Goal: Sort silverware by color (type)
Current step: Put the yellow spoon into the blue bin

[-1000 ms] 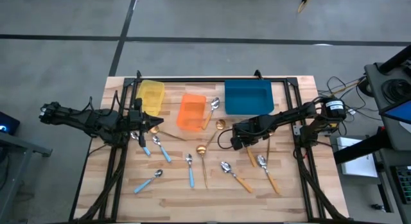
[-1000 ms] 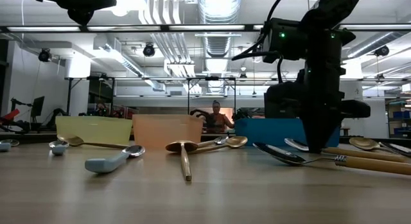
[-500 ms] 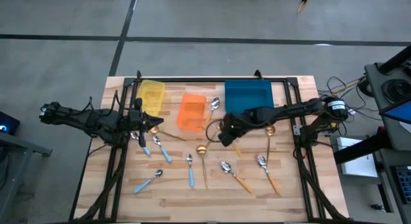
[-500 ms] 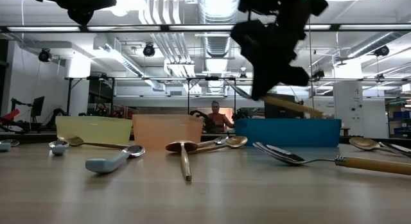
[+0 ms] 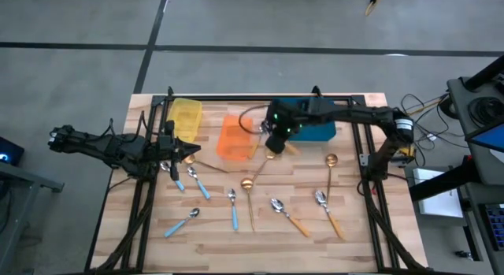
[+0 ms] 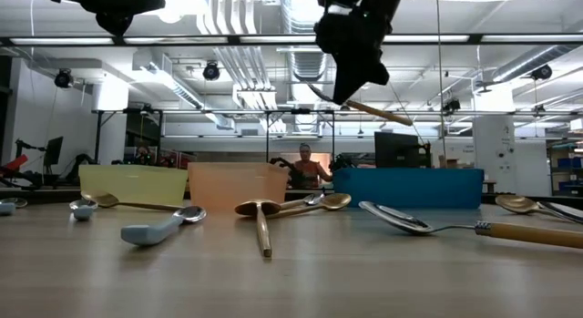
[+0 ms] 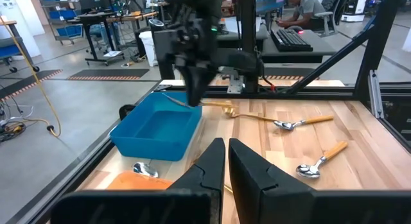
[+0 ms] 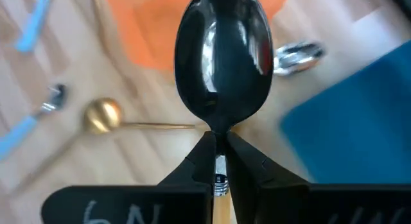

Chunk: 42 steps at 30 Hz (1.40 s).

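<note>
Transport phase of an orange-handled spoon (image 8: 223,63): your right gripper (image 5: 276,137) pinches the spoon at the neck where bowl meets handle, so the bowl juts ahead of the fingertips and the handle trails back, tilted slightly in the low view. You hold it well above the table, presumably so it clears the bin walls on the way to its matching bin. Directly beneath and just to one side of the gripper lies the orange bin (image 5: 234,138), with the blue bin (image 5: 304,120) close on the other side; the gripper hangs over the gap between them, beside a loose silver spoon (image 5: 263,128). The yellow bin (image 5: 186,119) stands beyond the orange one, farther off. Open room is ample overhead, but below you the two bin rims crowd the descent, so judge a drop from height safer than a lowering. Remaining spoons, a gold spoon (image 5: 248,184) among them, lie scattered on the table (image 5: 354,235), well clear of the gripper. Your left gripper (image 5: 175,153), fingers pressed together and holding nothing, waits near the yellow bin.
</note>
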Available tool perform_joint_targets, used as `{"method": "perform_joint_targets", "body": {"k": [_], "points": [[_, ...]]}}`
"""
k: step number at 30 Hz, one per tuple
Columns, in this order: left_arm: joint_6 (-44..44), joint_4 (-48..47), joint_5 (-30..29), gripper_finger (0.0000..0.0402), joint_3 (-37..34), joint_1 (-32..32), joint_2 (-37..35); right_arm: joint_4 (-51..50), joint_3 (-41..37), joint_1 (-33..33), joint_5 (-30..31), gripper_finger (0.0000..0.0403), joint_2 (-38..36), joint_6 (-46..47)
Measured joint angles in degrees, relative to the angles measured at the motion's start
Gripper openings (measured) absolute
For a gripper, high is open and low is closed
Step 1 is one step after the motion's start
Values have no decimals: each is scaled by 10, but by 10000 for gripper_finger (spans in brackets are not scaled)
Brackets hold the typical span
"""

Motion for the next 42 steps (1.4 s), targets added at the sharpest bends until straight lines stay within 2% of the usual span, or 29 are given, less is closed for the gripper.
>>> {"method": "perform_joint_targets", "body": {"k": [6,9,14,27,42], "points": [[-29,0,0,4,0,0,0,-98,50,-51,7,13,21,-267],[-56,0,1,4,0,0,5,-108,61,-75,29,13,24,-343],[-115,2,1,4,-8,0,30,-106,66,-120,29,13,24,-437],[-193,83,1,4,-21,0,124,-119,64,-219,29,13,76,-496],[-235,122,1,4,-21,0,170,-167,64,-229,32,13,137,-484]]}}
